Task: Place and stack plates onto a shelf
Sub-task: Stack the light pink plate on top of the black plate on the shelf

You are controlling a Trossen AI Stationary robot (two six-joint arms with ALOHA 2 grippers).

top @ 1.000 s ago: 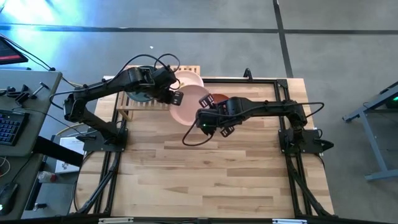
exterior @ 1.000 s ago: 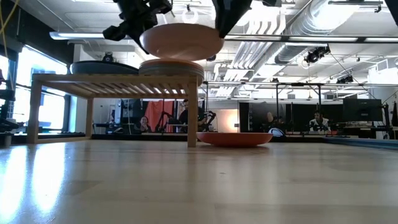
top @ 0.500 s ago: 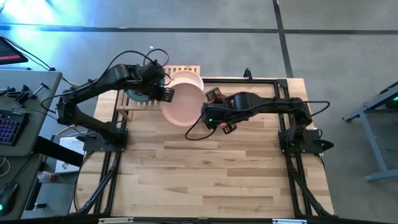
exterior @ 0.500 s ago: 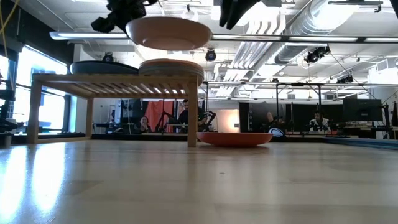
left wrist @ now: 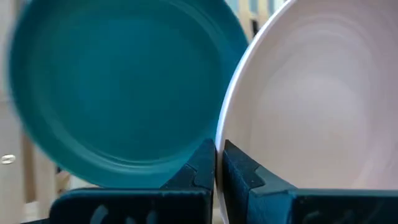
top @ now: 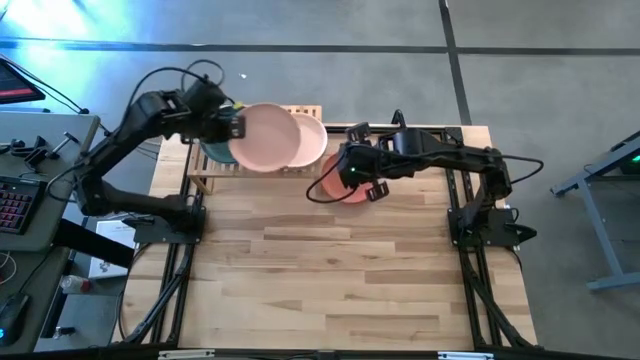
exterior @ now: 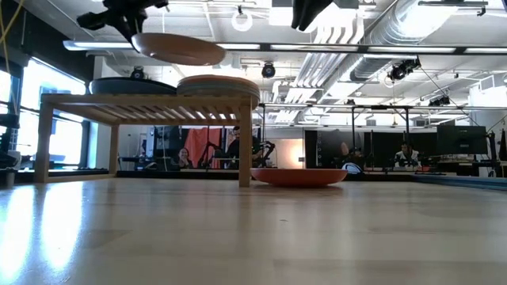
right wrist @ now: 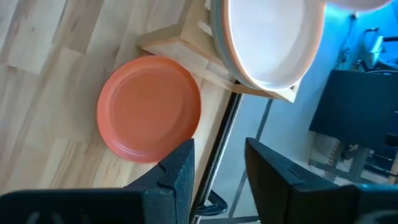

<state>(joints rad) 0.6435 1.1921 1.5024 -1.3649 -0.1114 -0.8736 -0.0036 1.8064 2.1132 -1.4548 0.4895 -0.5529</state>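
My left gripper (left wrist: 219, 163) is pinched tight on the rim of the pink plate (top: 262, 138), my two dark fingers (left wrist: 196, 171) meeting with only the thin edge between them. I hold that plate in the air above the shelf (exterior: 142, 104), tilted slightly, over the gap between the two stacks; in the low view it hangs clear of both (exterior: 178, 49). Just beyond my left fingers lies the dark teal plate (left wrist: 118, 87) on the shelf's left end, mostly hidden from above by the pink one I carry. On the shelf's right end sits the other stack (exterior: 218, 85), several plates deep, topped by a pale peach plate (top: 310, 140) whose white inside shows past my right fingers (right wrist: 273, 37). My right gripper (right wrist: 219, 163) hangs empty with its jaws standing apart, off the shelf's right end and above the terracotta red plate (right wrist: 149, 109). That red plate lies flat on the table (top: 340, 280) just beside the shelf's corner leg. Farther off, past the table's edge, people sit at desks in the room behind (exterior: 406, 152).
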